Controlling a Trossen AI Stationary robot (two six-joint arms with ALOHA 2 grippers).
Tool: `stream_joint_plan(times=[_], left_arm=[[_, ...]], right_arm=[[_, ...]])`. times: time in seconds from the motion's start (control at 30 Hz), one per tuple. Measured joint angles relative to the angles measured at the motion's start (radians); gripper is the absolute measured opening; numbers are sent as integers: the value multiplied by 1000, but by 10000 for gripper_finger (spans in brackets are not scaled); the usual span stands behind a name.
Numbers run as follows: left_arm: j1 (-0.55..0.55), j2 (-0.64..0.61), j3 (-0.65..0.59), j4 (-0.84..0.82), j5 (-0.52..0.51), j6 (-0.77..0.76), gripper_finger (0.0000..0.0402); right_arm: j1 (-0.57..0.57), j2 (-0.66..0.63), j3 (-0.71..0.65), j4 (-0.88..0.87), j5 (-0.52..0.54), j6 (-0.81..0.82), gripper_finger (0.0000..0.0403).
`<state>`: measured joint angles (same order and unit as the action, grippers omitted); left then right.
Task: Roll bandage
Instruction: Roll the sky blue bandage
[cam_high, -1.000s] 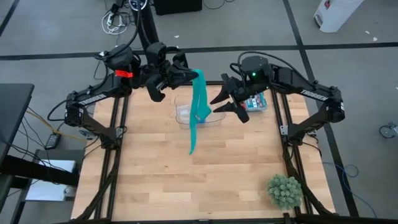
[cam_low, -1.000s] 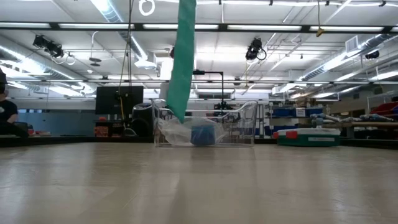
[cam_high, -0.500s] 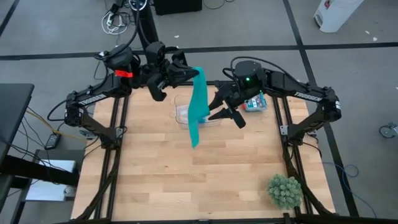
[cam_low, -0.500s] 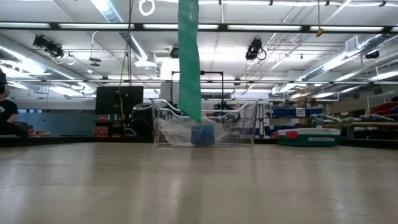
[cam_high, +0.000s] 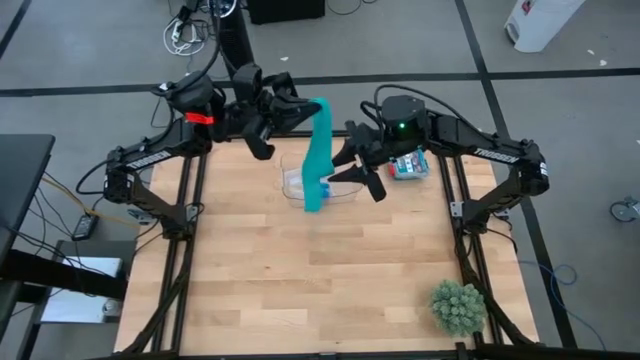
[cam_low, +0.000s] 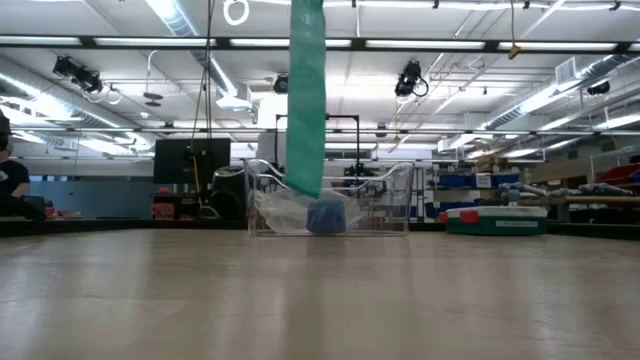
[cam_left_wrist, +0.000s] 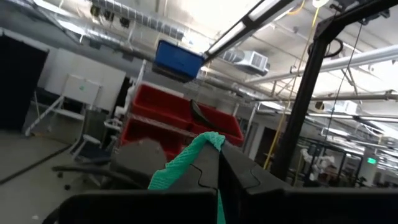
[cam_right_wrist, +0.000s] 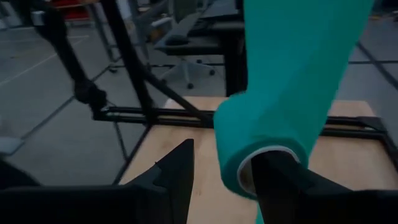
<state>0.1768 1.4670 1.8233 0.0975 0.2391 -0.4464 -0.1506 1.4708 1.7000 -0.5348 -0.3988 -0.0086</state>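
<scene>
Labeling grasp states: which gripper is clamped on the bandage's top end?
The left gripper, shut on the bandage where it hangs. The right gripper stands open around the strip lower down.

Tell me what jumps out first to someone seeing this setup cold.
The teal bandage grabs the eye: a long ribbon hanging in the air at the far middle of the table, its top end pinched in the shut left gripper. The right gripper, fingers apart, is right beside the strip; in its wrist view the fabric curls around one finger. Beneath sits a clear container holding a blue roll.
</scene>
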Motion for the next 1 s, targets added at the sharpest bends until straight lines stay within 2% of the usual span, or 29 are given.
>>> stream_joint_plan(times=[0.23,0.3,0.4,0.57,0.87,1.0], left_arm=[[0,0,0,41,-30,39,4],[0,0,0,40,-33,45,4],[0,0,0,40,-32,46,4],[0,0,0,39,-32,46,4],[21,-9,0,-22,-26,8,4],[22,-12,0,-13,38,-7,4]], right_arm=[[0,0,0,26,6,-34,147],[0,0,0,33,31,-37,135],[0,0,0,33,71,-38,95],[-6,0,0,33,69,-51,11],[-24,-2,0,-39,46,-64,3],[-26,-3,0,-57,63,-76,2]])
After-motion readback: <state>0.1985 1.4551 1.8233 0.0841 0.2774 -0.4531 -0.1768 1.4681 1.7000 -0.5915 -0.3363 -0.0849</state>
